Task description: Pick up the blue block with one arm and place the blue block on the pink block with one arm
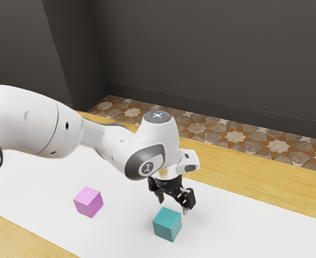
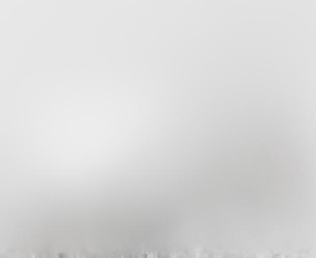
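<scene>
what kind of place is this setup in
Probably a simulated test room for tabletop manipulation: a wooden table with a white mat holding a pink block and a blue block, a robot arm reaching over it, and a patterned tile floor below dark walls.

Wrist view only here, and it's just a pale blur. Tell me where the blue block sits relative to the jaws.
Observer: In the exterior view the small blue-green cube rests on the white tabletop, just under the jaws and slightly nearer the camera.
Operator: Report the jaws' state.
Observer: They stand open and empty, and they appear clear of the cube.
Operator: Now locate the pink one.
Observer: The small pink cube sits apart, toward the exterior view's left of the blue-green cube, with nothing on it.
</scene>
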